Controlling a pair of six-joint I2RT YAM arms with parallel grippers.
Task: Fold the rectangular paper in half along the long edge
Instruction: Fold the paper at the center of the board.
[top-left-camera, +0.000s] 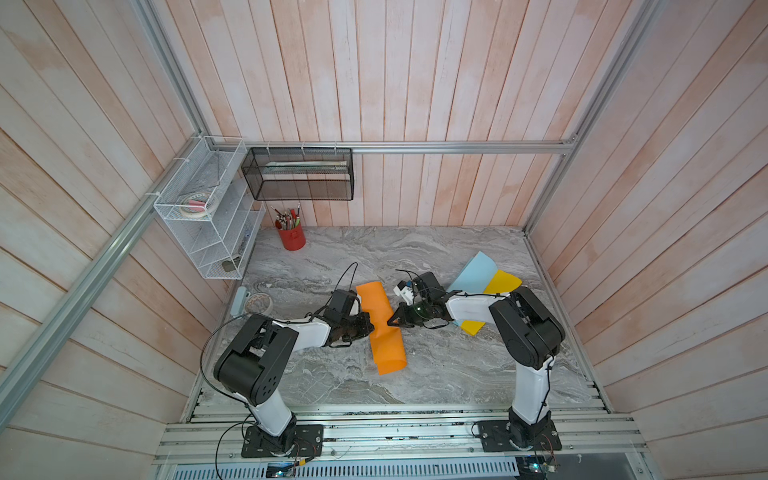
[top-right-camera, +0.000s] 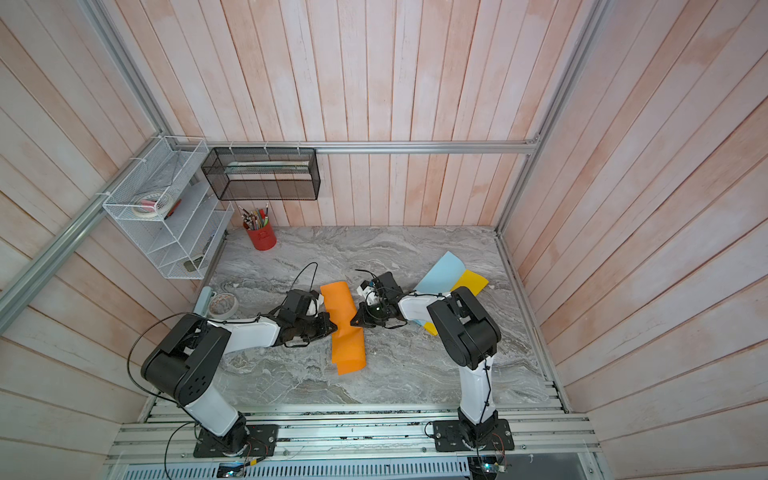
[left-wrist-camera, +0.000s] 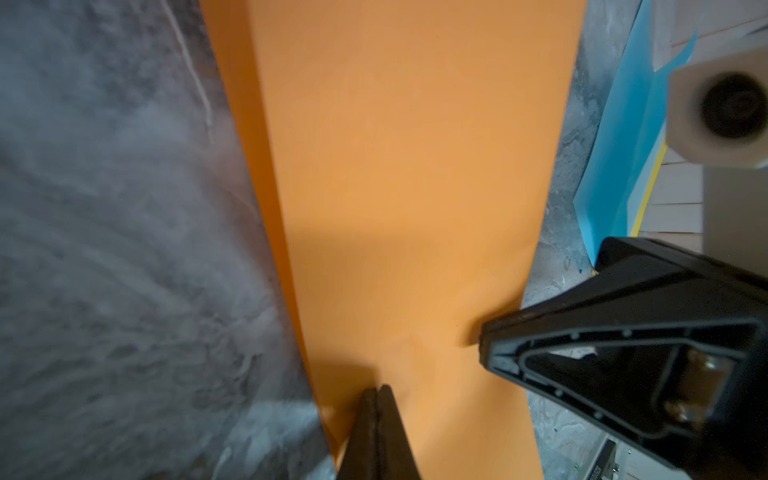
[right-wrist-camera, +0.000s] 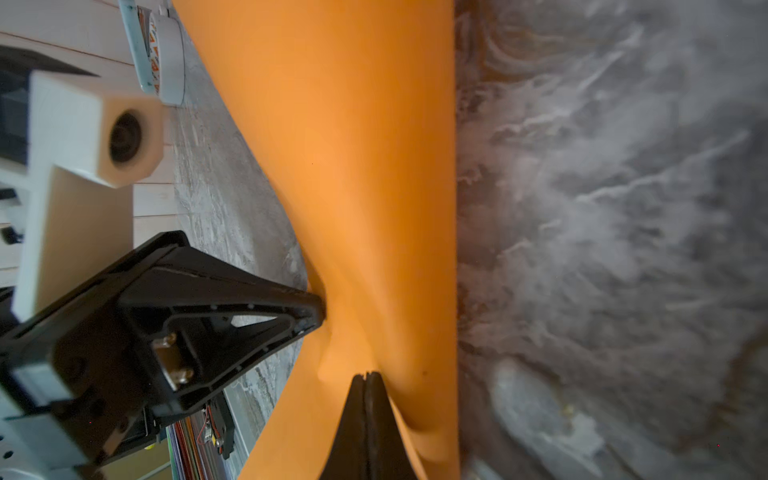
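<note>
Carefully now: with left jaws and right jaws both closed, pinching the orange paper (top-left-camera: 386, 349) mid-length, line up its long edges before pressing the crease onto the surface (top-left-camera: 457, 365).

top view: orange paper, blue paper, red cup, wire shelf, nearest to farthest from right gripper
1. orange paper, pinched in the right gripper
2. blue paper, right side, farther back
3. red cup, back left corner
4. wire shelf, on left wall
</note>
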